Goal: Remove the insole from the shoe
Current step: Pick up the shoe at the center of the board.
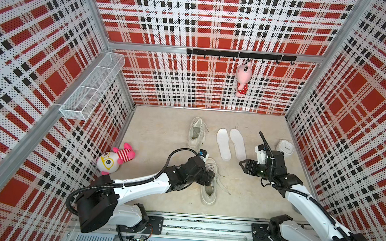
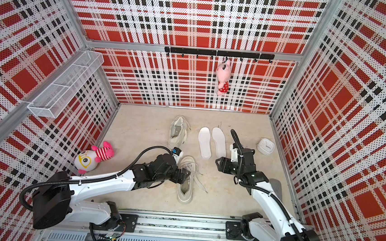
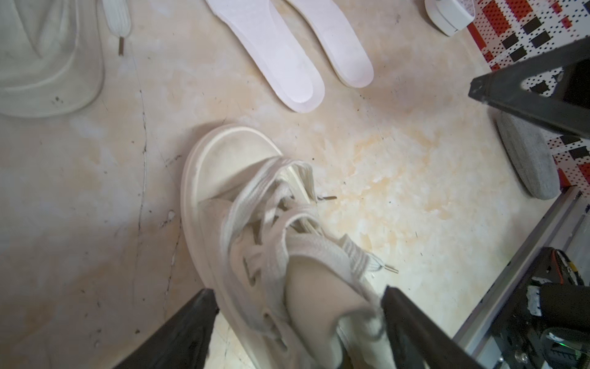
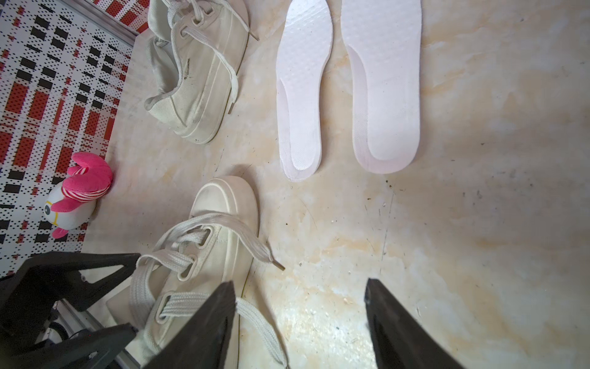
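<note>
Where the table (image 1: 158, 189) meets the plaid wall at the lower left of a top view, a pink-striped plush toy (image 1: 113, 159) lies well apart from the work, seemingly just clutter. Right of it, near centre frame, the near shoe (image 1: 207, 199) points its toe up the frame with its laces loose. The left gripper (image 3: 297, 291) hangs over its mouth, and the left wrist view shows the jaws spread to either side of the tongue without pinching it. That stance looks meant to steady the shoe or keep its mouth wide, though nothing is gripped. Above it in the frame the far shoe (image 1: 196, 135) stands apart, untouched. Just right of that shoe the two white insoles (image 1: 223, 144) lie flat and side by side on bare table, clear of both shoes, so I judge the removal done. Nothing seems left inside the near shoe, as far as its opening shows. Further right, the right gripper (image 4: 298, 282) hovers just below the insoles' lower ends, jaws parted over bare table and holding nothing, probably kept close because it serves that spot. At the far right a small white gadget (image 1: 284, 149) sits by the wall, out of the way.
</note>
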